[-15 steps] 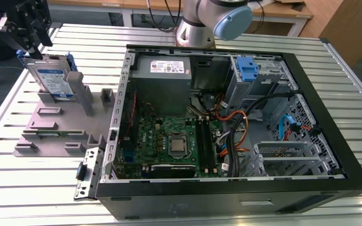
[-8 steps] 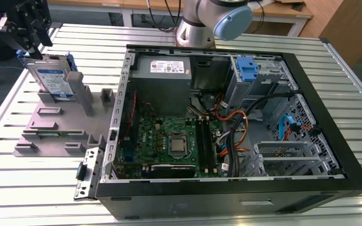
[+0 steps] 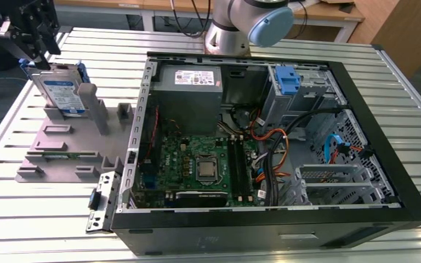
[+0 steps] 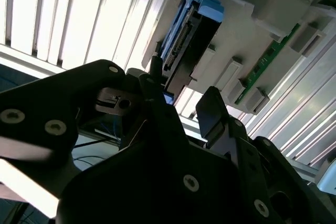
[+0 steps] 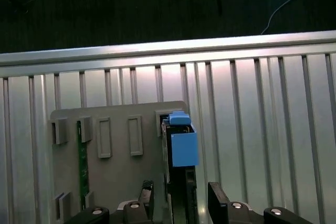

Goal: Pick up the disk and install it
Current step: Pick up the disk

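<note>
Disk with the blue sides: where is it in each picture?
Exterior view: the disk stands upright in the holder, at the exterior view's left, just under the gripper.
Second wrist view: disk edge-on in the holder, beyond the open fingers.
First wrist view: disk edge-on, between the fingers.
Shared landmark: the holder.
</note>
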You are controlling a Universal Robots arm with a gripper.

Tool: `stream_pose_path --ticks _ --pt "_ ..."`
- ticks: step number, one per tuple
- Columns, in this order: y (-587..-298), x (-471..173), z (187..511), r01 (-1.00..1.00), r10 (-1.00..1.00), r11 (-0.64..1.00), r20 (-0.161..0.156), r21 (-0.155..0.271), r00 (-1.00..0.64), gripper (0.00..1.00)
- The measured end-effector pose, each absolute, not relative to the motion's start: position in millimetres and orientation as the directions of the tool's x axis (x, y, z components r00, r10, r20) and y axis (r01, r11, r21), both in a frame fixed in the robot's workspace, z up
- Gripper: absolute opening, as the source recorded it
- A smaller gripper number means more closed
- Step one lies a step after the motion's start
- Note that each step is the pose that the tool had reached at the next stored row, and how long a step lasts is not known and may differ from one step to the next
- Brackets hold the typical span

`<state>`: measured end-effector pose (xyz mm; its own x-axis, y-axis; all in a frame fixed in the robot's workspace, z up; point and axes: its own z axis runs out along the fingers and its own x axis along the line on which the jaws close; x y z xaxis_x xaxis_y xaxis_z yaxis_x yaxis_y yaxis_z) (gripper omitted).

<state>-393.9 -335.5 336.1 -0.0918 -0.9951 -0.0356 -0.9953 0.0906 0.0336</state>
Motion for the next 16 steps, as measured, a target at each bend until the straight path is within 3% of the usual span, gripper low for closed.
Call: stream_pose_path --ticks 16 --pt "-335 -394 321 -0.999 -0.998 0.032 -0.044 0.034 -0.033 0.53"
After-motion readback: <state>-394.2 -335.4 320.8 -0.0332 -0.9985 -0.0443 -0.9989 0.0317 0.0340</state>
